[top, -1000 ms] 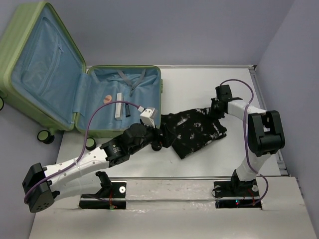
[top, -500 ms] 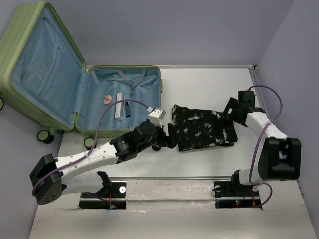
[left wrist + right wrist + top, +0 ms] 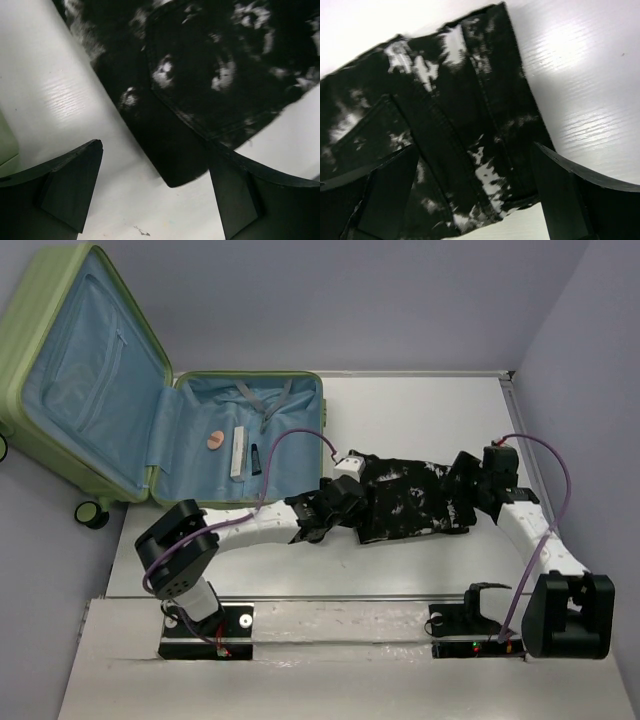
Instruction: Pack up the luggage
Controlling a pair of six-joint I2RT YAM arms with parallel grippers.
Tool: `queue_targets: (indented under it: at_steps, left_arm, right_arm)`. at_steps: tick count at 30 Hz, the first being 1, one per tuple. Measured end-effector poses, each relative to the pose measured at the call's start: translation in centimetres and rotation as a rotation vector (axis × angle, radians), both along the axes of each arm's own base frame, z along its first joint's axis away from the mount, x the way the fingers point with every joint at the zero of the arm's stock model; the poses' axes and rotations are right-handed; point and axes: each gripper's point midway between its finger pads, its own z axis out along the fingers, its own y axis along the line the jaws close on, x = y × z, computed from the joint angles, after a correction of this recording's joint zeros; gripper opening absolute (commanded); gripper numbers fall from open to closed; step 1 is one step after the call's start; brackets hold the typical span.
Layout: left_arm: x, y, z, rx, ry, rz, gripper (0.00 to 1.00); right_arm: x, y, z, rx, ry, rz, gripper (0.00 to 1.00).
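Luggage, place: the luggage (image 3: 18, 350) sits at the far-left corner of the worktop (image 3: 410, 420), partly overhanging the left edge.
Luggage, pose: it is opened wide. The base half lies flat with its blue lining facing up, and the lid half is propped up and leans back to the left.
Luggage, axis: the two halves spread left to right. The hinge between them runs near to far, and the wheeled end faces the near edge.
Luggage, contents: a round peach item (image 3: 212, 438), a white tube (image 3: 238, 450) and a small dark tube (image 3: 256, 456) lie in the base half.
Cloth: the black-and-white cloth (image 3: 410, 498) lies flat on the worktop right of the luggage, with its long side running left to right.
Left gripper (image 3: 155, 167): the jaws are spread wide over the cloth's left corner and clasp nothing.
Right gripper (image 3: 474, 160): the jaws are spread wide over the cloth's right end and grip nothing.
Contact: I cannot tell whether either set of jaws touches the fabric.
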Motion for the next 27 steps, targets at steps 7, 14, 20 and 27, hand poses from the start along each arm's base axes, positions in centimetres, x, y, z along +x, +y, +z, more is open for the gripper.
queue_targets:
  at_steps: [7,14,20,27]
  left_arm:
    - [1.1,0.2,-4.8,0.102,0.053,0.081,0.86]
    - [3.5,-1.5,-6.8,0.107,0.059,0.133,0.59]
    - [5.3,-2.9,-6.1,0.041,0.049,0.16,0.07]
    - [6.0,-3.2,-6.0,0.01,0.049,0.157,0.06]
  right_arm:
    - [-0.1,0.9,4.8,0.03,-0.189,0.033,0.98]
    - [0.0,0.8,4.7,0.029,-0.199,0.023,1.0]
    - [0.1,-2.2,1.9,-0.015,-0.107,-0.098,1.0]
    - [0.2,-3.2,-3.1,0.005,0.052,-0.134,1.0]
